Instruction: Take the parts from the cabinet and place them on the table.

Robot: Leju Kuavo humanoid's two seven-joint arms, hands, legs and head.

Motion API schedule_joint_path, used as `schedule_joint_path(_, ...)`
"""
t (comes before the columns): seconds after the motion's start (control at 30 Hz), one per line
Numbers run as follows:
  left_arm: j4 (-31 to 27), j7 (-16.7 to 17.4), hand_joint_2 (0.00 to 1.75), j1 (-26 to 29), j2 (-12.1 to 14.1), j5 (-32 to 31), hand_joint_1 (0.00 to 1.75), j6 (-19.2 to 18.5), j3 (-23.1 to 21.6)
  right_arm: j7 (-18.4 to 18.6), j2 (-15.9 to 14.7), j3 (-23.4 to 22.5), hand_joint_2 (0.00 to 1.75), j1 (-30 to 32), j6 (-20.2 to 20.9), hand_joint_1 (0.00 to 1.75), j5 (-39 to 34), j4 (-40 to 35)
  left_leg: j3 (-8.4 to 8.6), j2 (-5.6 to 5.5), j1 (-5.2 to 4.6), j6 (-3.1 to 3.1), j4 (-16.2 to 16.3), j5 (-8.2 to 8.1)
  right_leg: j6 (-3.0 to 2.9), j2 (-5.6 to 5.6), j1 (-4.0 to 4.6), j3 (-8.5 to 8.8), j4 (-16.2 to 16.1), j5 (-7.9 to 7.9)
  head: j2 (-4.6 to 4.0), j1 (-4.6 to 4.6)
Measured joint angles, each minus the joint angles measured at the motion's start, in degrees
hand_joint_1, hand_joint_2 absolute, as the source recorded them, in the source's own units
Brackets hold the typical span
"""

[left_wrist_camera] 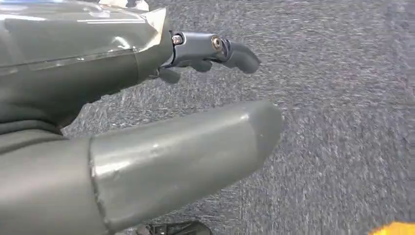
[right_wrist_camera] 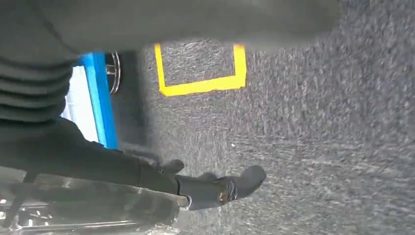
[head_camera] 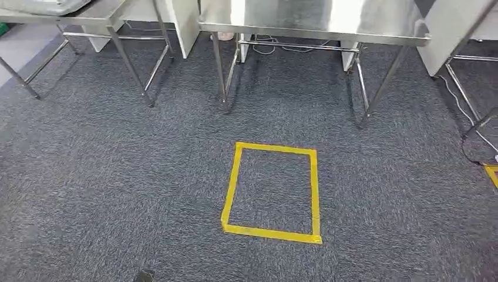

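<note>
Your head view looks down at the carpet; the right wrist view, close behind its hand, shares the yellow tape square.

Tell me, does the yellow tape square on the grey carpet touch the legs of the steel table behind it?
Apart. In the head view, bare carpet separates the yellow tape square from the steel table's legs.

The left hand hung above the floor with nothing in it — its thick grey thumb stretched out straight, and a darker finger reached out apart from the thumb. The right hand also hung low and held nothing — its dark fingers extended, slightly bent at the tips, and its ribbed grey cover sat close to the camera.
</note>
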Motion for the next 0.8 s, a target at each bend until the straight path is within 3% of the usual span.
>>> schedule_joint_path(0.07,0.0,0.0,0.0,0.26,0.02,0.0,0.0,0.0,0.0,0.0,-0.02,0.0,0.0,-0.06,0.0,0.0,0.0,0.0,-4.33,-1.21,0.0,-0.15,9.01,-4.68,-0.55,1.06,0.29,-0.41,0.01,0.19,0.0,-0.13)
schedule_joint_path(0.1,0.0,0.0,0.0,0.37,0.04,0.0,0.0,0.0,0.0,-0.02,-0.02,0.0,0.0,-0.02,0.06,0.0,0.0,0.0,-6.41,-1.24,0.0,-0.1,12.94,-5.93,-0.75,1.79,0.53,-0.62,0.02,0.33,0.0,-0.11)
schedule_joint_path(0.13,0.0,0.0,0.0,0.42,0.04,0.0,0.0,-0.02,0.0,-0.02,-0.02,0.0,0.0,0.05,0.2,0.0,0.0,0.0,-7.18,-1.26,-0.01,0.07,14.04,-5.61,-0.93,2.41,0.68,-0.75,0.02,0.45,0.0,-0.09)
schedule_joint_path(0.17,0.0,0.0,0.0,0.44,0.04,0.0,0.0,0.0,0.0,0.0,-0.02,0.0,0.0,0.08,0.31,0.0,0.0,0.0,-6.61,-1.44,-0.01,0.39,12.53,-3.88,-1.03,3.09,0.83,-0.77,0.02,0.55,0.0,-0.09)
schedule_joint_path(0.23,0.0,0.0,0.0,0.42,0.04,0.0,0.0,-0.02,0.0,-0.02,-0.02,0.0,0.0,0.11,0.33,0.0,0.0,0.0,-2.65,-2.43,-0.16,1.36,4.45,1.11,-0.96,4.54,1.13,-0.69,0.02,0.75,0.0,-0.11)
schedule_joint_path(0.27,0.0,-0.02,0.0,0.4,0.09,0.0,0.0,-0.02,0.0,-0.02,0.04,0.0,0.0,0.04,0.33,0.0,0.02,0.02,0.17,-4.88,-0.31,2.4,-1.14,3.55,-0.95,5.37,1.14,-0.69,0.01,0.95,0.0,-0.09)
schedule_joint_path(0.3,0.02,-0.06,0.0,0.36,0.61,0.02,0.0,-0.02,0.07,-0.09,0.63,0.0,0.0,0.0,0.37,0.0,0.02,0.09,0.63,-7.74,-0.24,3.07,-2.32,2.79,-0.58,5.66,1.11,-0.89,0.06,1.15,0.0,0.24)
schedule_joint_path(0.4,0.04,-0.2,0.0,0.29,0.33,0.11,0.0,-0.04,0.04,-0.28,0.43,0.0,0.0,0.1,0.44,0.0,0.09,0.0,0.61,-5.63,-1.23,3.19,-2.88,3.34,0.54,7.48,0.52,-1.56,-0.25,1.85,0.0,-0.07)
schedule_joint_path(0.43,0.04,-0.2,0.0,0.25,0.28,0.07,0.0,-0.04,0.05,-0.28,0.51,0.0,0.0,0.18,0.42,0.0,0.09,-0.02,0.79,-4.9,-1.08,3.44,-3.87,4.0,1.22,8.31,1.2,-2.11,-0.92,2.33,0.0,-0.09)
schedule_joint_path(0.47,0.0,-0.22,0.0,0.16,0.22,0.04,0.0,-0.04,0.07,-0.28,0.37,0.0,0.0,0.14,0.42,0.0,0.11,0.0,1.33,-3.73,-0.4,3.02,-5.32,5.11,0.89,5.58,1.48,-2.5,0.8,1.95,0.0,0.11)
schedule_joint_path(0.5,0.0,-0.24,0.0,0.29,0.15,0.02,0.0,-0.07,0.07,-0.28,0.39,0.0,0.0,0.07,0.42,0.0,0.09,0.0,1.59,-3.25,-0.63,3.41,-6.1,5.41,0.66,2.12,1.7,-3.45,3.01,0.12,0.0,0.36)
schedule_joint_path(0.53,0.02,-0.26,0.0,0.34,0.11,0.0,0.0,-0.09,0.04,-0.33,0.42,0.0,0.0,-0.03,0.46,0.0,0.09,0.0,1.54,-2.14,-0.65,3.39,-6.11,5.59,0.55,1.08,1.45,-5.15,6.56,-2.1,0.0,0.68)
schedule_joint_path(0.6,0.04,-0.26,0.0,0.62,0.09,0.02,0.0,-0.26,0.07,-0.35,0.24,0.0,0.0,-0.18,0.55,0.0,0.09,-0.02,1.3,-0.26,-0.86,3.36,-6.07,5.6,0.78,0.6,1.08,-8.14,13.89,-5.78,0.0,0.77)
schedule_joint_path(0.63,0.04,-0.28,0.0,0.73,0.09,0.02,0.0,-0.41,0.07,-0.35,0.11,0.0,0.0,-0.07,0.63,0.0,0.11,-0.02,1.16,0.86,-0.86,3.34,-6.01,5.6,1.45,0.49,0.84,-8.88,16.51,-6.72,0.0,0.77)
schedule_joint_path(0.67,0.07,-0.31,0.0,0.74,0.07,0.02,0.0,-0.57,0.07,-0.35,0.02,0.0,0.0,0.08,0.79,0.0,0.09,-0.02,1.15,1.71,-0.85,3.27,-5.97,5.58,2.05,0.35,0.65,-7.9,15.48,-6.3,0.0,0.83)
schedule_joint_path(0.73,0.07,-0.46,0.0,0.67,-0.02,0.02,0.0,-1.07,0.07,-0.33,-0.26,0.0,0.0,0.22,0.85,0.0,0.09,-0.02,1.23,3.13,-0.74,2.97,-5.76,5.39,3.62,-0.76,0.22,-2.04,6.16,-3.15,0.0,0.83)
schedule_joint_path(0.77,0.07,-0.5,0.0,0.63,-0.04,0.0,0.0,-1.29,0.07,-0.33,-0.33,0.0,0.0,0.11,0.87,0.0,0.09,-0.02,1.23,3.75,-0.73,2.61,-5.38,5.15,4.13,-2.79,0.05,1.61,0.05,-1.46,0.0,0.79)
schedule_joint_path(0.8,0.04,-0.5,0.0,0.6,0.02,0.0,0.0,-1.29,0.07,-0.33,-0.33,0.0,0.0,-0.08,0.92,0.0,0.09,-0.02,1.19,4.32,-1.0,2.17,-5.14,4.86,3.25,-4.6,0.39,2.12,-0.99,-1.36,0.0,0.74)
